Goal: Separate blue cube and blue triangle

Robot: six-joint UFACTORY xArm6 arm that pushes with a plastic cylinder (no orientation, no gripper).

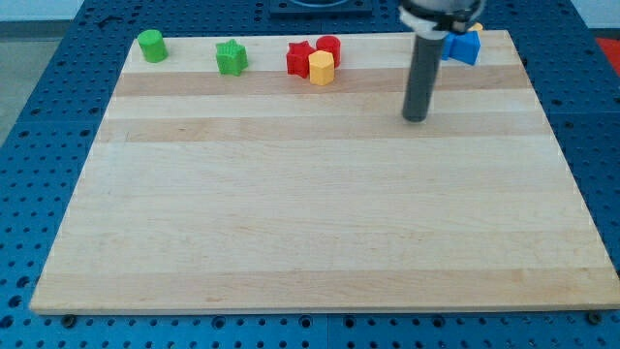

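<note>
Two blue blocks sit close together at the board's top right and read as one blue mass (463, 47). I cannot tell the cube from the triangle, because the rod hides their left part. My tip (415, 117) rests on the board below and to the left of the blue blocks, apart from them. The dark rod rises from the tip towards the view's top and crosses in front of the blue blocks' left edge.
A yellow block (476, 28) peeks out behind the blue blocks. Along the top edge stand a green cylinder (150, 45), a green star (231, 58), a red star (298, 58), a red cylinder (329, 46) and a yellow hexagon (321, 68). The wooden board (310, 213) lies on a blue perforated table.
</note>
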